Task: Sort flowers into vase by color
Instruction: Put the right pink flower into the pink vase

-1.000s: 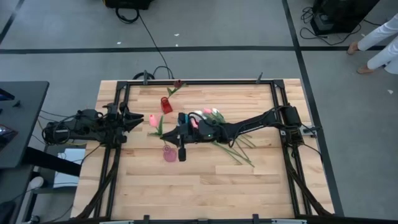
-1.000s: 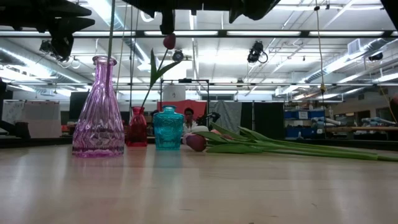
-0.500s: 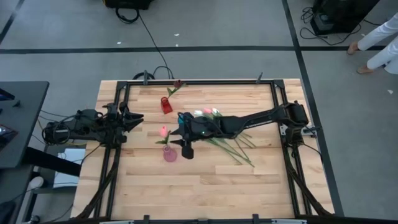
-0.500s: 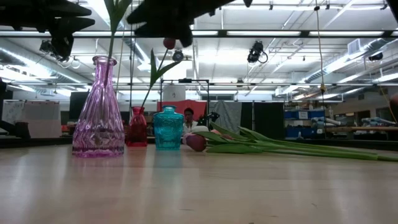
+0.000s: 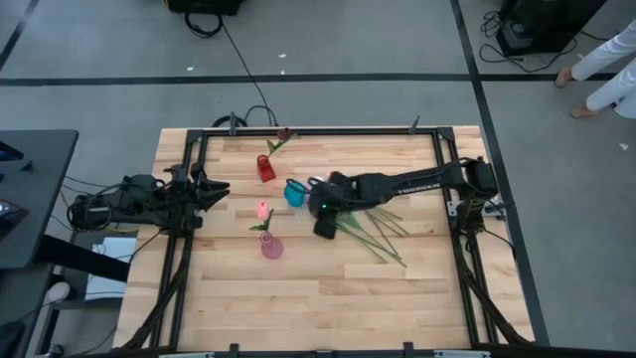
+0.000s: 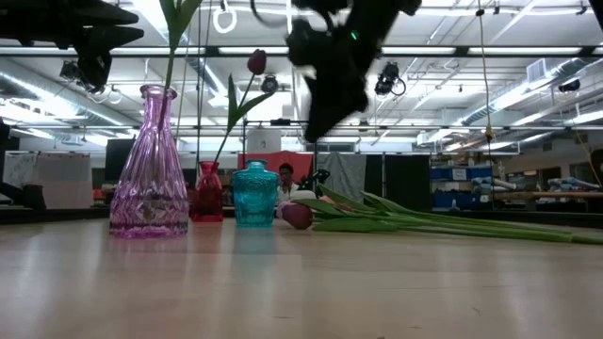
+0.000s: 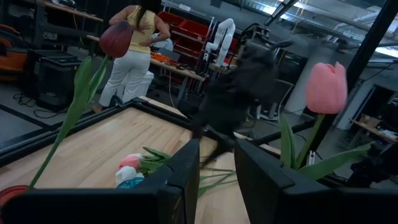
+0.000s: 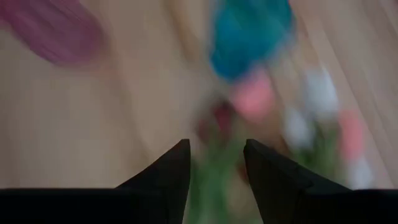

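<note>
- Right gripper (image 5: pixel 325 221): jaws apart, empty, above the loose flowers (image 5: pixel 373 227), teal vase (image 5: pixel 295 192) just ahead.
- Left gripper (image 5: pixel 221 190): jaws apart, empty; pink tulip (image 5: pixel 262 211) in pink vase (image 5: pixel 270 246) nearby.

Three vases stand left of the table's (image 5: pixel 229 298) middle: one (image 5: pixel 271 247) nearest, one (image 5: pixel 265 168) farthest, and one (image 5: pixel 295 193) between them, to the right. A tulip (image 5: pixel 262 211) stands in the near vase, another (image 5: pixel 283 133) in the far one. The loose flowers (image 5: pixel 373 227) lie right of the middle vase. The right gripper (image 5: pixel 325 225) hangs above their left end, fingers apart. The left gripper (image 5: pixel 221 188) waits at the left edge.
</note>
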Controlling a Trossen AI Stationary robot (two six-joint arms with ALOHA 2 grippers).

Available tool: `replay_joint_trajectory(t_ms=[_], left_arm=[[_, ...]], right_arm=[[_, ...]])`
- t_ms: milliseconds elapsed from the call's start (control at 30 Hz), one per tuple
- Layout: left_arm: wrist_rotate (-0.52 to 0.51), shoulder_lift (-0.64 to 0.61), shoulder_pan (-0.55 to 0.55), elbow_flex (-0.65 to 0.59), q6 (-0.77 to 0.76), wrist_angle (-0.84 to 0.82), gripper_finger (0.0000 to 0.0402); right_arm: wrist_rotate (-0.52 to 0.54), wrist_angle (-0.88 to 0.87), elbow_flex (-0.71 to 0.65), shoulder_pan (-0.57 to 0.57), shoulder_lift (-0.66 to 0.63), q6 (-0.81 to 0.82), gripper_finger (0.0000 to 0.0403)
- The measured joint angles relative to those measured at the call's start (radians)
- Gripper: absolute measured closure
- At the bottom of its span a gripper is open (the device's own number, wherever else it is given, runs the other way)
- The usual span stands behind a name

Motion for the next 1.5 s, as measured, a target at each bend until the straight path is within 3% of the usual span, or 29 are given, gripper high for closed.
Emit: replay_joint_trajectory(t_ms=[267, 667, 1000, 1500], left_arm=[[0.004, 0.000, 0.000, 0.000, 0.000, 0.000, 0.0295], [0.004, 0.000, 0.000, 0.000, 0.000, 0.000, 0.0295], [0.004, 0.000, 0.000, 0.000, 0.000, 0.000, 0.0295], [0.002, 0.000, 0.000, 0.000, 0.000, 0.003, 0.0295]], right_arm=[[0.039, -0.290, -0.105, -0.098, 0.000, 0.152, 0.0262], [-0.048, -0.246, -0.256, -0.195, 0.001, 0.131, 0.0288], [-0.122, -0.232, -0.260, -0.196, -0.006, 0.118, 0.0300], [-0.127, -0.147, -0.289, -0.205, -0.017, 0.108, 0.0315]])
